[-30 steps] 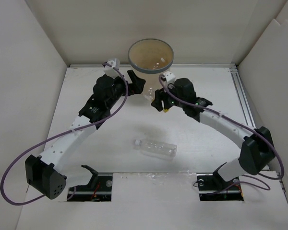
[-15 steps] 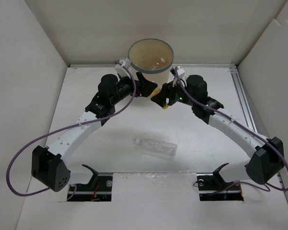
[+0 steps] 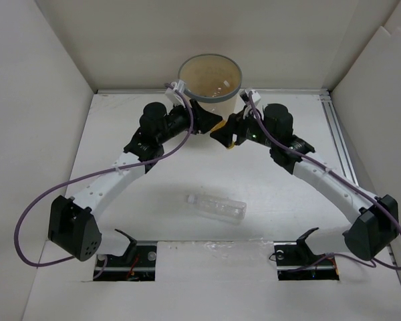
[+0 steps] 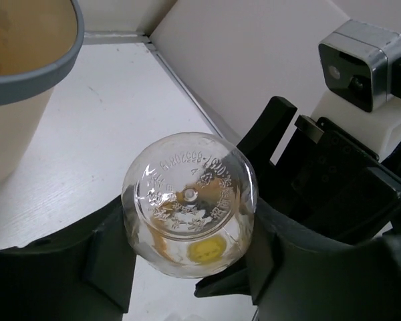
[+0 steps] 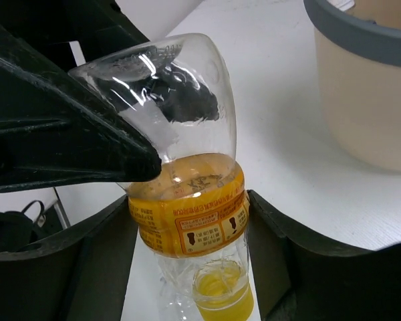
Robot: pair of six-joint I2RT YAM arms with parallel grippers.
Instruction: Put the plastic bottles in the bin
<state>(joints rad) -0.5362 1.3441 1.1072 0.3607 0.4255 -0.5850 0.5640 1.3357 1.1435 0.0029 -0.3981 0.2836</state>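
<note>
A small plastic bottle [image 5: 200, 200] with a yellow label and yellow cap hangs between both grippers, just in front of the bin [image 3: 210, 77]. My right gripper [image 5: 188, 231] is shut on its labelled middle, cap pointing down. My left gripper [image 4: 187, 241] is shut on its clear base end [image 4: 189, 200], with a finger [image 4: 107, 261] pressed against each side. From above, the left gripper [image 3: 209, 123] and the right gripper [image 3: 224, 132] meet at the bottle below the bin's near wall. A larger unlabelled plastic bottle [image 3: 217, 206] lies on its side on the table between the two arms.
The beige bin with its grey rim [image 4: 33, 80] stands against the back wall [image 3: 207, 33] and shows at the right in the right wrist view [image 5: 367, 87]. White walls enclose the table on the left, right and back. The right wrist's camera housing [image 4: 361, 63] sits close to my left gripper.
My right arm has risen, carrying the yellow-labelled bottle, and the left one has moved across to it. My left gripper, open before, has closed on the bottle's base end.
</note>
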